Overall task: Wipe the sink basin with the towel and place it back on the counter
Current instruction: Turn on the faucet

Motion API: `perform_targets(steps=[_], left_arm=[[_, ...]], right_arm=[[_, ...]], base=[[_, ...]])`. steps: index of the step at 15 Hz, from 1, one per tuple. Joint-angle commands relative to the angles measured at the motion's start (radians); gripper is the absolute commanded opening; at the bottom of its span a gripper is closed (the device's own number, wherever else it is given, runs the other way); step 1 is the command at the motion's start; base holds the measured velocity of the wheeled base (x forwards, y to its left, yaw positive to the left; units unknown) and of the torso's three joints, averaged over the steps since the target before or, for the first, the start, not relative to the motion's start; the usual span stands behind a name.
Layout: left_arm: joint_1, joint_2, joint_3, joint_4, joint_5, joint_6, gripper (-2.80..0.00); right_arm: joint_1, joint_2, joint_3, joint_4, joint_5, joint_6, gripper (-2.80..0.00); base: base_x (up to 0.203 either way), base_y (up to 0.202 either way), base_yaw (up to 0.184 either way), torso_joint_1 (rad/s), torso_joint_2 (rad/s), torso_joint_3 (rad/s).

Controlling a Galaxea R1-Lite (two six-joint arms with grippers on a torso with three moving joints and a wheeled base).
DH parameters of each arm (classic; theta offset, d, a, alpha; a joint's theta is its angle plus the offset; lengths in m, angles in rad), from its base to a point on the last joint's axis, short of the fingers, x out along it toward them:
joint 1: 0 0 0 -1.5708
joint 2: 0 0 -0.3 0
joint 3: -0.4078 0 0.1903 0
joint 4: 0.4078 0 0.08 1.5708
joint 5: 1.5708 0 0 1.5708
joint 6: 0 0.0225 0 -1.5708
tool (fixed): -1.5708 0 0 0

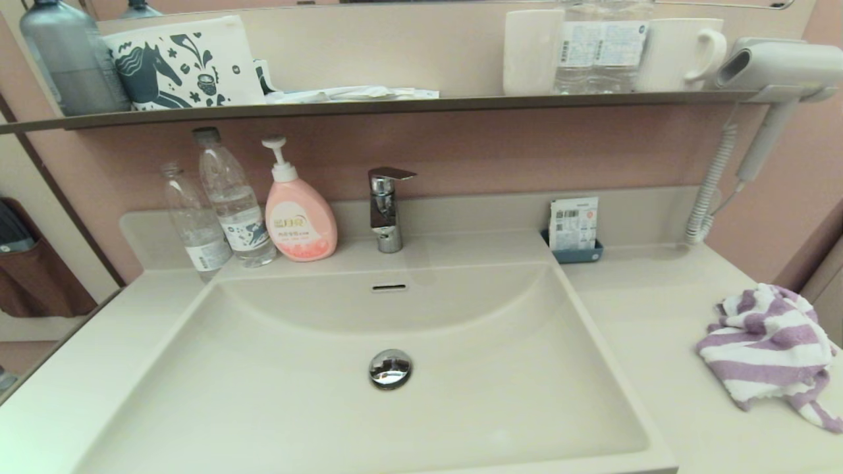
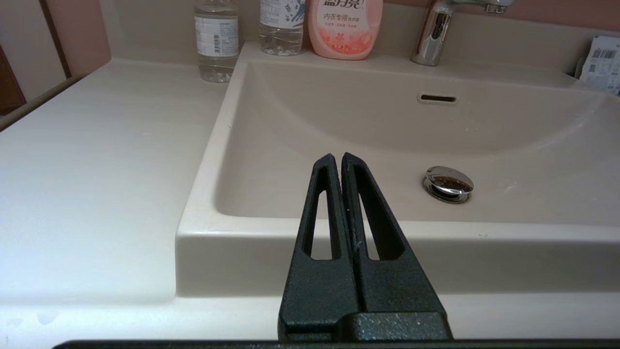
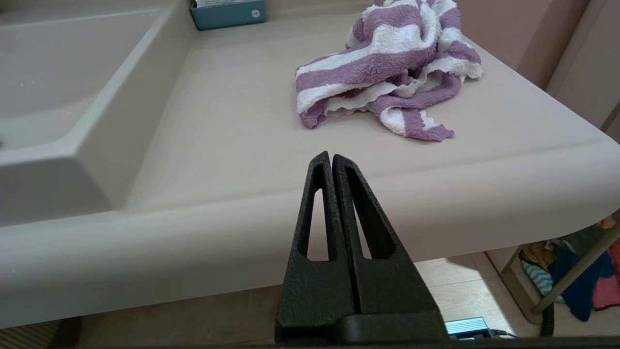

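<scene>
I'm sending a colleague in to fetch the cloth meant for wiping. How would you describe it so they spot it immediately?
Start at the wide cream-white sink basin and move to the flat cream-white counter on its right side. Near that counter's outer edge lies a crumpled soft terry towel with broad purple and white stripes. It is the only fabric item there; the nearest neighbour is a small blue tray holding paper packets by the back edge.

counter (image 1: pixel 632 316) | towel (image 1: pixel 770 352) crumpled at right end | bottles (image 1: pixel 220 210), soap (image 1: pixel 299 214) at back left | small blue tray (image 1: pixel 576 253), perhaps sachets
</scene>
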Motion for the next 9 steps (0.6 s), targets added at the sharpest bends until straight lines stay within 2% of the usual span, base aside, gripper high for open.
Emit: perform_targets(steps=[1, 9], left_arm=[[0.001, 0.000, 0.000, -0.001, 0.000, -0.001, -2.80], [0.001, 0.000, 0.000, -0.001, 0.000, -0.001, -2.80]], right_arm=[[0.000, 0.000, 0.000, -0.001, 0.000, 0.000, -2.80], [0.000, 0.000, 0.000, -0.001, 0.000, 0.000, -2.80]], base=[[0.000, 0.000, 0.000, 0.000, 0.00, 0.000], [0.000, 0.000, 0.000, 0.000, 0.00, 0.000]])
